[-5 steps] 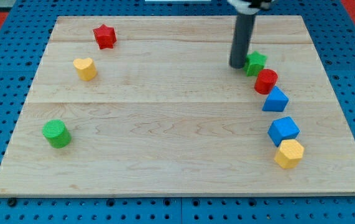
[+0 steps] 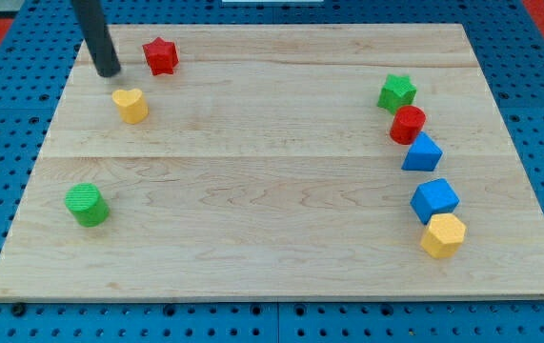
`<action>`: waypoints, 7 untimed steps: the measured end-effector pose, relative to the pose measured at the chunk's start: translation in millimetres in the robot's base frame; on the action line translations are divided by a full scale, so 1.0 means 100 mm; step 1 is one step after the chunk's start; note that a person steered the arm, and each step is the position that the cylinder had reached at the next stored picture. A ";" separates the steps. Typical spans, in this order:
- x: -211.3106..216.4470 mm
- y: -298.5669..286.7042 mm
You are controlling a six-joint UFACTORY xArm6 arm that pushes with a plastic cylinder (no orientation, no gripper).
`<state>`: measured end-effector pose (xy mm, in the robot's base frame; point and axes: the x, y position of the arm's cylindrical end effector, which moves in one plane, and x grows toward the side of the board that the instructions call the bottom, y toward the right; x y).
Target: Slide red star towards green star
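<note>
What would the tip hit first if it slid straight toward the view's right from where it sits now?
Most likely the red star. My tip sits just to its left, apart from it and slightly lower in the view, so it may catch only the star's lower edge. The yellow block lies below that line.

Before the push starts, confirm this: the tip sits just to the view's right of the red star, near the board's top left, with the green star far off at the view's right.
Not quite. The camera view shows my tip just to the view's left of the red star, not its right. The rest holds: both are near the board's top left, and the green star is far off at the view's right.
</note>
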<state>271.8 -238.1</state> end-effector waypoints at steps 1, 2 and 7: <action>-0.23 0.77; 0.03 1.92; 0.44 2.40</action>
<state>315.9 1.6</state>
